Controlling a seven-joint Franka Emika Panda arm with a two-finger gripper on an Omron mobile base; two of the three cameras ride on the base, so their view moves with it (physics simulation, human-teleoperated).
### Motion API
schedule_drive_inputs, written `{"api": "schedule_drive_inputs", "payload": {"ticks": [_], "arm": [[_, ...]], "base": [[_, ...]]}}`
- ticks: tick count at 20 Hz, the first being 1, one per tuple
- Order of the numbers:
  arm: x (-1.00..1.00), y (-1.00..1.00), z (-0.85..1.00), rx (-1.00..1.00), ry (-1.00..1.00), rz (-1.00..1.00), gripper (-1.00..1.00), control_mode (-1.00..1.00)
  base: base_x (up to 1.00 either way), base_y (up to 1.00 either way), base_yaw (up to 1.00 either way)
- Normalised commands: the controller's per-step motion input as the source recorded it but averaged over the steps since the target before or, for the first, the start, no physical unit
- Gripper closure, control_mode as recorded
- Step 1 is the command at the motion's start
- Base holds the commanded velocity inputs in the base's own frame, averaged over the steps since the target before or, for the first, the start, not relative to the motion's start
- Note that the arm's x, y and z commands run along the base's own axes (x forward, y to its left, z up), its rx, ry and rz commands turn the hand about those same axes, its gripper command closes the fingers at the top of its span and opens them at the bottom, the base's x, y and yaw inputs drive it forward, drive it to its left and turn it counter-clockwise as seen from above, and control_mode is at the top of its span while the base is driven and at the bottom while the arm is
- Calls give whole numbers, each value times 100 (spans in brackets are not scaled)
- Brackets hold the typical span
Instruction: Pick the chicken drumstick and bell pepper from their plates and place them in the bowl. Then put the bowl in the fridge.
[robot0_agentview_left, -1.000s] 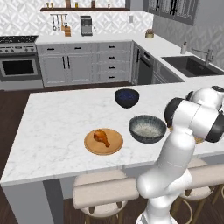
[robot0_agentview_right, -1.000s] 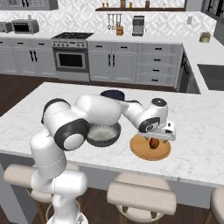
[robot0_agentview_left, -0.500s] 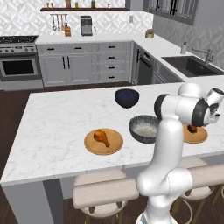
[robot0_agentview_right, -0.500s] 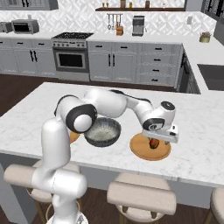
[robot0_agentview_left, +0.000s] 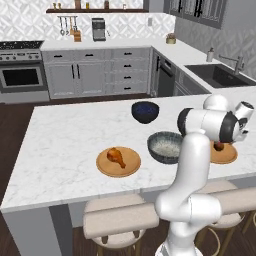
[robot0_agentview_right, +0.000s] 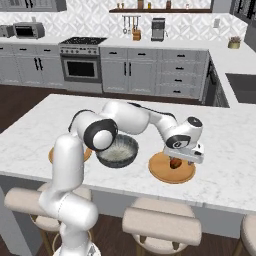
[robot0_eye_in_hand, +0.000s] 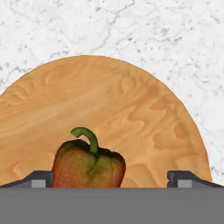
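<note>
The bell pepper (robot0_eye_in_hand: 89, 164) is seen on the wooden plate (robot0_eye_in_hand: 131, 109), on its side, with its green stem curling out from one end. In the hand view it lies between the two dark fingertips (robot0_eye_in_hand: 41, 178), nearer to the left one; the jaws are spread wide to either side of it and nothing is pinched. In the right base view the gripper (robot0_agentview_right: 183, 156) is seen lowered over this plate (robot0_agentview_right: 161, 171), with the pepper (robot0_agentview_right: 174, 163) just below the hand. From the left base view the same plate (robot0_agentview_left: 225, 155) is partly hidden behind the arm, and the pepper (robot0_agentview_left: 219, 146) shows as a small dark shape at the hand.

Just beside this plate, the grey speckled bowl (robot0_agentview_left: 165, 147) is set on the white marble desk (robot0_agentview_left: 65, 140); its pale inside holds nothing. On the bowl's other side a second wooden plate (robot0_agentview_left: 106, 166) is laid, and the chicken drumstick (robot0_agentview_left: 116, 156) rests on it. A smaller dark blue bowl (robot0_agentview_left: 145, 111) stands farther back on the desk, apart from the others.

Padded stools (robot0_agentview_left: 120, 222) are tucked beneath the near edge of the desk. Beyond it, grey cabinets (robot0_agentview_left: 95, 75), a stove (robot0_agentview_left: 20, 75) and a sink (robot0_agentview_left: 220, 74) are seen along the walls. The fridge cannot be made out.
</note>
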Motion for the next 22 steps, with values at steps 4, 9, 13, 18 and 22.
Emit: {"api": "schedule_drive_inputs", "payload": {"ticks": [4, 9, 13, 18, 22], "arm": [[26, 24, -24, 0, 0, 0, -100, -100], [-5, 34, -28, 0, 3, 0, -100, -100], [-25, 19, -28, 0, 2, -7, -100, -100], [0, 5, -19, 0, 0, -10, -100, -100], [20, 1, -18, 2, 0, -5, -100, -100]], "base": [[0, 0, 0], [0, 0, 0], [0, 0, 0], [0, 0, 0], [0, 0, 0]]}}
